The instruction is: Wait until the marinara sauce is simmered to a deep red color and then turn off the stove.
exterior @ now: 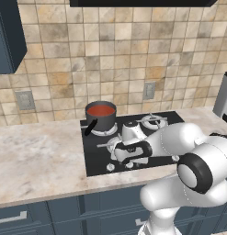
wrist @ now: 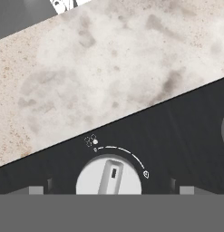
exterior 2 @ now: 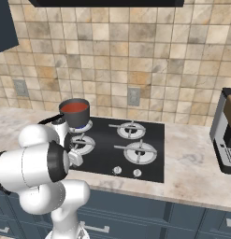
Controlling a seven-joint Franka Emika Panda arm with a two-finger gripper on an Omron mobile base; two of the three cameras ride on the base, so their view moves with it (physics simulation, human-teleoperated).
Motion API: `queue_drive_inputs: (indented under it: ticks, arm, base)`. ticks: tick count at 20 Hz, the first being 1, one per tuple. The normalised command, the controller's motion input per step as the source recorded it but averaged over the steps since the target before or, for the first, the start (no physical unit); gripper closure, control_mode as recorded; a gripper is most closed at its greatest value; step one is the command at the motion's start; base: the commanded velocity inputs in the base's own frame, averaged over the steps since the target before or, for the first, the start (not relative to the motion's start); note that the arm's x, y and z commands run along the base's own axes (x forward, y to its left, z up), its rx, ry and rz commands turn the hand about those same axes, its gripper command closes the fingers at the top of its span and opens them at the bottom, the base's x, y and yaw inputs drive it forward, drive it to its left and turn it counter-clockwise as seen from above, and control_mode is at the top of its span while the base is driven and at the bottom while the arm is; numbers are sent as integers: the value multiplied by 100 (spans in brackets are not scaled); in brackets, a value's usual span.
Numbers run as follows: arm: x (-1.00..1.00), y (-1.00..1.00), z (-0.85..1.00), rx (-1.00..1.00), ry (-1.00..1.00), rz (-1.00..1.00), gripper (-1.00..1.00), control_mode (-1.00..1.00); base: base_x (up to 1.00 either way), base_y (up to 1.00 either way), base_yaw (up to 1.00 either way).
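We see the gripper (wrist: pixel 109 190) hanging low over the front edge of the stove (exterior: pixel 147 158), pointed down at one small round silver knob (wrist: pixel 109 178) that sits directly beneath it. In the hand view its two finger tips (wrist: pixel 36 190) stand far apart, one to each side of the knob, and neither touches it; nothing is held between them. The knob's raised bar stands nearly upright in that view, leaning a little to one side, and a thin white arc with small marks at each end curves over it on the black glass.

Just past the gripper in the hand view, beyond the stove's edge, lies the speckled beige countertop (wrist: pixel 109 68).

In the left base view the white arm reaches from the lower right across the stove, and the gripper itself shows over the front of the stove, pointing down. Beyond the gripper, toward the tiled wall, the saucepan (exterior: pixel 100 117) stands on the rear burner, its black handle pointing toward the front of the stove. Inside it the marinara sauce (exterior: pixel 100 110) shows as a smooth red disc near the rim.

In the right base view the same saucepan sits behind the arm's elbow, and two more silver knobs (exterior 2: pixel 117 171) show along the stove's near edge, off to the side of the gripper
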Motion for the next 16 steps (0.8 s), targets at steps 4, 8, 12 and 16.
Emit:
queue_drive_inputs:
  ticks: [4,8,12,16]
  arm:
    - [0,0,0,0,0,0,-100,-100]
    - [0,0,0,0,0,0,-100,-100]
    - [0,0,0,0,0,0,-100,-100]
    - [0,0,0,0,0,0,-100,-100]
  base:
    - [0,0,0]
    - [0,0,0]
    - [0,0,0]
    - [0,0,0]
